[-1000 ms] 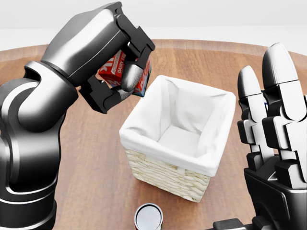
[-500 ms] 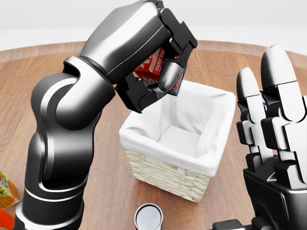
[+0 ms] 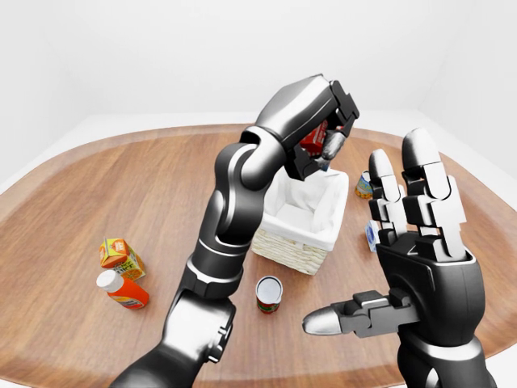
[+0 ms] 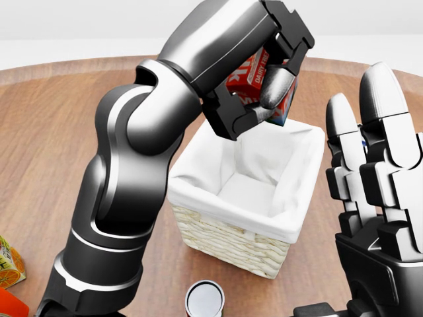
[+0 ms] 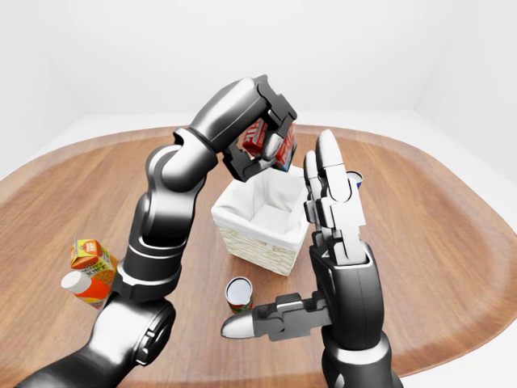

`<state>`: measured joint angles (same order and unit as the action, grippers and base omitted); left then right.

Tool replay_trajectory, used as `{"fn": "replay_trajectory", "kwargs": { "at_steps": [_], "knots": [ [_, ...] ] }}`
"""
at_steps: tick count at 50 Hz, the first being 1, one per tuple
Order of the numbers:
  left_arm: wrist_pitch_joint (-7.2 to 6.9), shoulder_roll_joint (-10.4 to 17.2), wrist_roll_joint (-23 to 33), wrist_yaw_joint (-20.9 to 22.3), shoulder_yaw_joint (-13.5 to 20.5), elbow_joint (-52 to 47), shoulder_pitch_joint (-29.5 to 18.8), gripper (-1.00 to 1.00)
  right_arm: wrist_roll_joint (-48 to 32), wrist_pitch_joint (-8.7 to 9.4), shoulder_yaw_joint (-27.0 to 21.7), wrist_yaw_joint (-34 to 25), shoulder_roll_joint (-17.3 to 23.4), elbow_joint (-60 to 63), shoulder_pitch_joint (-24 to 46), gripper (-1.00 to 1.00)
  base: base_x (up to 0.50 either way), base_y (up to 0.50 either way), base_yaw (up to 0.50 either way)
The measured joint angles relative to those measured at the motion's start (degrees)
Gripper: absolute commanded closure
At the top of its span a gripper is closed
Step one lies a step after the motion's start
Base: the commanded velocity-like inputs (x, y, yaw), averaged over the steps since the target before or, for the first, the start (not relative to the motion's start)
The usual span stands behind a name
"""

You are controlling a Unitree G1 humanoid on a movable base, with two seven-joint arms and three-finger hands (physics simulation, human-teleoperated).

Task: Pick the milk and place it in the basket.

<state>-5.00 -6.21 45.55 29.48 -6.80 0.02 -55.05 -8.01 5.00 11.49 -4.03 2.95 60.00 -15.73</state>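
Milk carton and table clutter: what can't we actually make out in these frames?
- Milk carton: head view, left hand fingers cover most of its label.
- Basket floor: partly hidden by its own liner walls.
- Items right of the basket: left-eye view, right hand blocks them; unidentifiable.
- Orange carton: head view, cut off by the left edge.

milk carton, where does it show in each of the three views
Left-eye view: the milk carton is above centre, gripped in the left hand.
Head view: upper middle, red carton over the top edge of the basket.
Right-eye view: upper centre, left of the raised right hand.
Shared landmark: the white-lined basket just below the carton.
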Motion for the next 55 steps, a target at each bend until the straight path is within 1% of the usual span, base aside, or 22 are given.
{"fn": "replay_trajectory", "kwargs": {
  "at_steps": [9,22,30,38,48,55],
  "knots": [
    [0.00,0.16,-2.84,-3.94,0.60,7.67,-3.51,1.00,-0.08,0.00,0.19,-0.02,-0.05,0.00,-0.03,-1.00,0.00,0.00,0.00],
    [0.00,1.47,-7.16,-11.01,1.71,22.72,-8.68,1.00,-0.04,0.00,0.24,-0.04,-0.12,0.00,0.05,-1.00,0.00,0.00,0.00],
    [0.00,1.83,-9.04,-14.71,2.03,30.51,-11.00,1.00,-0.05,0.00,0.36,0.02,-0.06,0.00,0.06,-1.00,0.00,0.00,0.00],
    [0.00,1.11,-10.01,-17.54,1.75,36.19,-11.91,1.00,-0.09,0.00,0.45,-0.08,-0.09,0.00,-0.12,-1.00,0.00,0.00,0.00],
    [0.00,-0.63,-10.12,-19.23,1.00,38.32,-12.01,1.00,-0.25,0.00,0.95,0.00,0.08,0.00,-0.59,-1.00,0.00,0.00,0.00],
    [0.00,-1.31,-9.75,-20.75,0.68,40.60,-11.37,1.00,-0.30,0.00,1.40,0.25,0.41,0.00,-0.85,-1.00,0.00,0.00,0.00]
  ]
}}
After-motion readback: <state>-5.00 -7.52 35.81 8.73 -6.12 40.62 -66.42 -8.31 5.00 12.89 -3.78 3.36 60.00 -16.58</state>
